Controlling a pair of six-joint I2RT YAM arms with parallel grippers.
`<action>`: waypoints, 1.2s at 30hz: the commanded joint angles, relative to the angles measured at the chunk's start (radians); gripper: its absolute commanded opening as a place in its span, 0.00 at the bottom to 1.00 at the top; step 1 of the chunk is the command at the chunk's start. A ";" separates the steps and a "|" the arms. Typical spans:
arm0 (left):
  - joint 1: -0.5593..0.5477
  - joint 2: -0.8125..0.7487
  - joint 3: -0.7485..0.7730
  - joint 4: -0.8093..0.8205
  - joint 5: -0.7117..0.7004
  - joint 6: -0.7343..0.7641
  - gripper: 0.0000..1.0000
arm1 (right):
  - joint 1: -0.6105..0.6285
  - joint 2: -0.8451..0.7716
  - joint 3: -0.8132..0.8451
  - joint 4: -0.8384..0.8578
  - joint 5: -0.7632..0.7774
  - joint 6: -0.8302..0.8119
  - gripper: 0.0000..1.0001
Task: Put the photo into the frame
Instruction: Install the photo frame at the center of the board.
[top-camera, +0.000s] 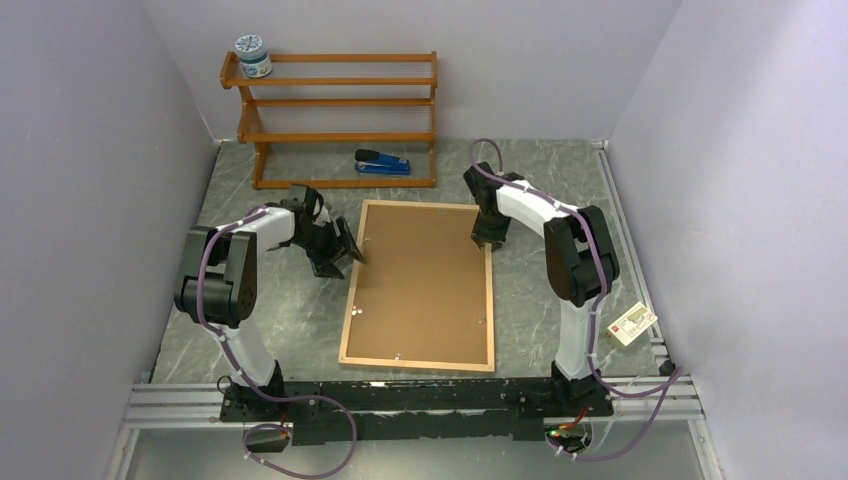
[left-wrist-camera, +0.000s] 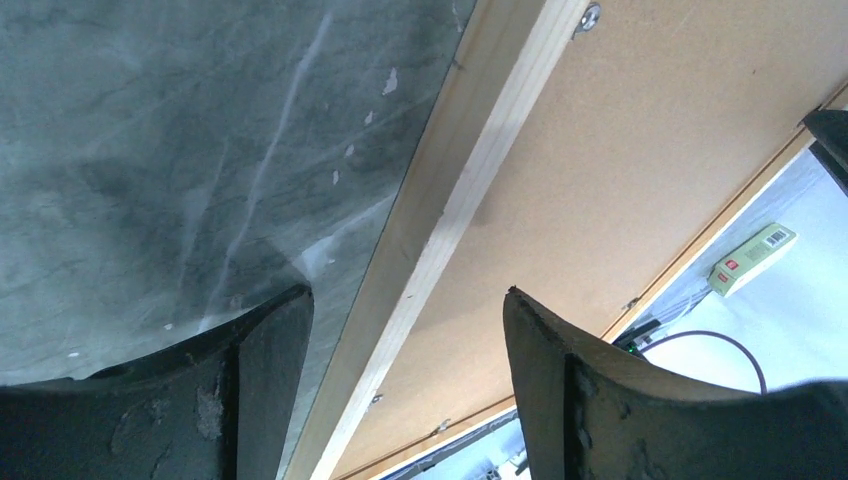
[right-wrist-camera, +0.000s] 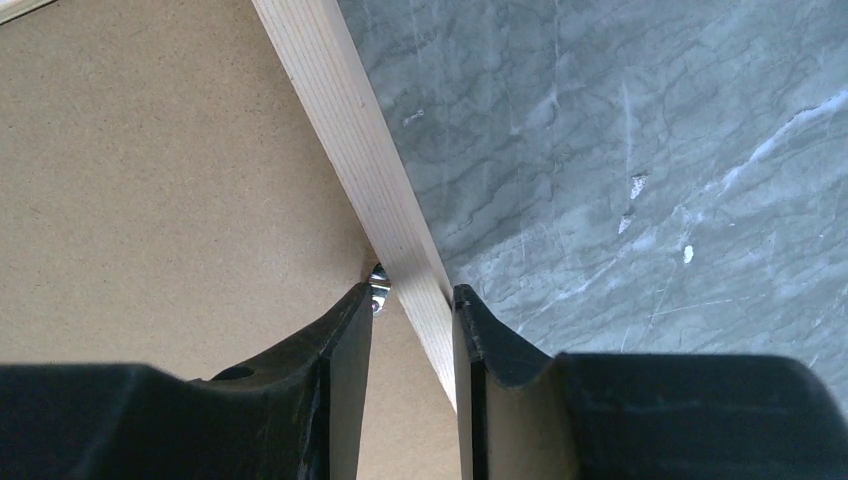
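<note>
I cannot make out the photo in any view. The brown backing board (top-camera: 420, 280) fills the whole opening of the frame (top-camera: 417, 361) and covers whatever is under it. The frame lies flat on the grey marbled table (top-camera: 560, 180), back side up, and reaches from one pair of my jaws to the other. My wrist cameras show only a slice of it, a strip of pale wood rail with board on one side and table on the other. My left gripper (top-camera: 350, 255) stands wide, one finger over the table and the other over the board, with the frame's left rail running between them and touching neither. My right gripper (top-camera: 487, 240) is narrow and straddles the right rail. Its inner finger sits just beside a small metal tab (right-wrist-camera: 378, 280) and its outer finger is at the rail's outer edge. I cannot tell whether the pads actually press the wood. My left arm is folded with the elbow high, its forearm reaching inward and its wrist tilted. My right arm has its elbow high too, and the gripper points straight down near the far corner.
</note>
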 joint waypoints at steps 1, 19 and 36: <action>-0.001 0.013 -0.011 0.029 0.058 0.009 0.75 | -0.002 0.044 0.003 -0.171 0.046 0.024 0.20; -0.003 0.042 -0.028 0.054 0.103 -0.002 0.75 | -0.007 0.176 0.203 -0.351 0.107 -0.017 0.41; -0.007 0.065 -0.037 0.074 0.130 -0.006 0.70 | -0.017 0.094 0.119 -0.112 0.059 -0.031 0.14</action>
